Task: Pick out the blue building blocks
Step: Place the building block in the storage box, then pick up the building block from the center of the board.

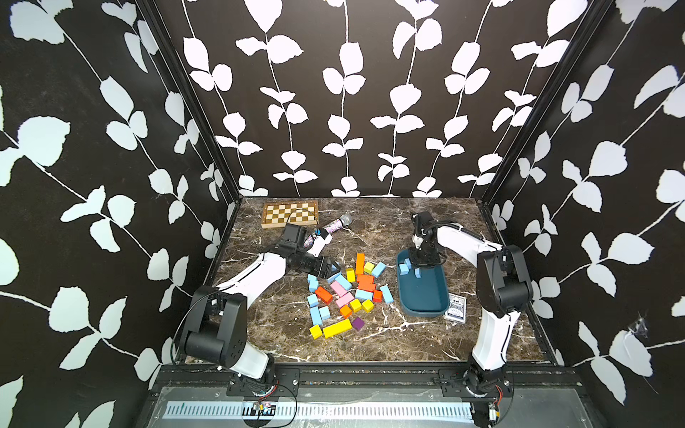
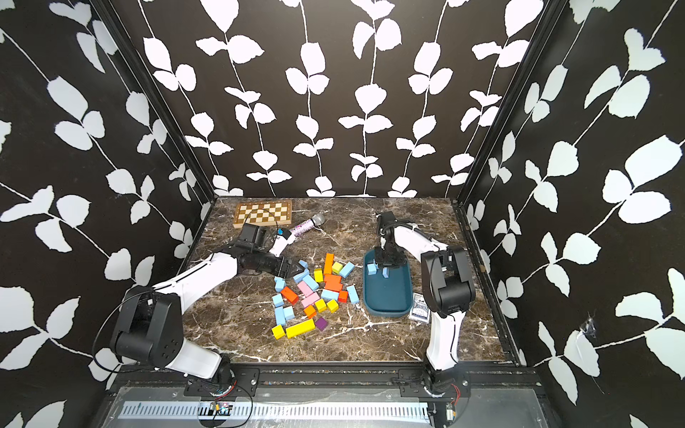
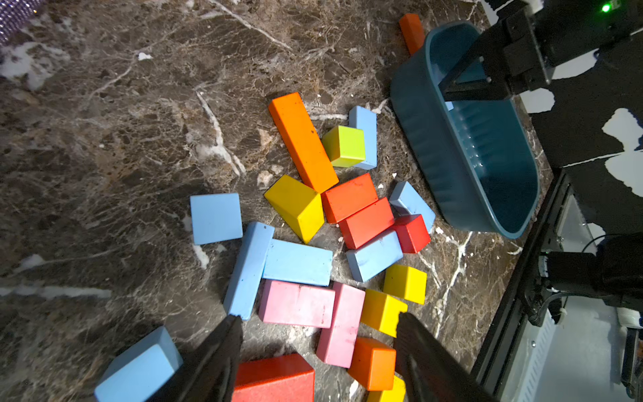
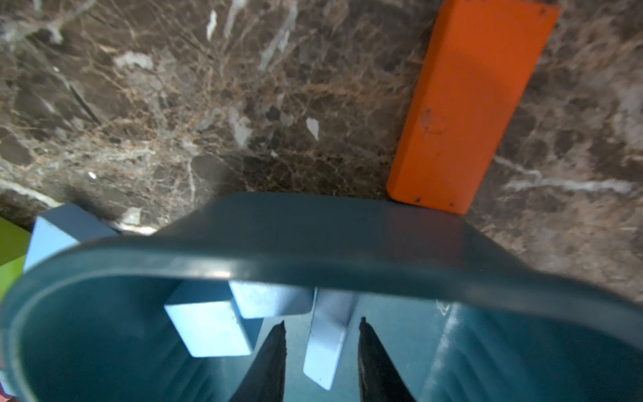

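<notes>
My right claw [image 4: 322, 322] narrowly parted about a blue bar [image 4: 325, 351] in the tray [image 4: 313, 236], my left claw [image 3: 318, 316] wide above the blue building blocks [image 3: 297, 261] on the worktop [image 3: 104, 139], I risk snagging the pink block [image 3: 295, 304] touching them.

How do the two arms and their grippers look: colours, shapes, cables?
The left arm and right arm have white links, bulky black joints and thin black cables. The left gripper and right gripper each have two black pointed fingers.
</notes>
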Robot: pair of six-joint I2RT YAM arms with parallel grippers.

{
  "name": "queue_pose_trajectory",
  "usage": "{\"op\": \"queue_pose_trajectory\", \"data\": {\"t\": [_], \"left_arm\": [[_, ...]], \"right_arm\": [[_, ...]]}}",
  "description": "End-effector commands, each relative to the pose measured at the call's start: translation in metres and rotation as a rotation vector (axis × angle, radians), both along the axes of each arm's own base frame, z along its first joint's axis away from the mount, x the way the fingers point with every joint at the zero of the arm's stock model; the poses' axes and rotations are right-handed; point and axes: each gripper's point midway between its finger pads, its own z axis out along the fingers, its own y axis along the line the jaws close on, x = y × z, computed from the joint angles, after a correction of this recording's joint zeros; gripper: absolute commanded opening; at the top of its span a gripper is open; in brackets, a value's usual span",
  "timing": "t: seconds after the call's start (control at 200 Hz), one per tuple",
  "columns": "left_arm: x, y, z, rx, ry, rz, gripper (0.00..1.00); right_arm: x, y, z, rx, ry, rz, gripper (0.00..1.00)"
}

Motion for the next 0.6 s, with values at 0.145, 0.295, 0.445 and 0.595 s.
{"op": "queue_pose_trajectory", "data": {"t": [0.145,0.295,0.445,0.595], "left_arm": [[0.001,0.010,-0.004,0.055,-0.019,0.052,0.74],[0.002,0.020,-0.013,0.108,-0.014,0.086,0.76],[0.003,0.029,-0.021,0.150,-0.001,0.130,0.76],[0.006,0.040,-0.029,0.199,0.021,0.200,0.75]], "right_arm": [[0.003,0.009,0.067,-0.066,-0.151,0.025,0.37],[0.000,0.044,0.095,-0.043,-0.258,0.077,0.37],[-0.005,0.089,0.104,0.014,-0.324,0.126,0.37],[-0.011,0.130,0.103,0.063,-0.366,0.182,0.37]]}}
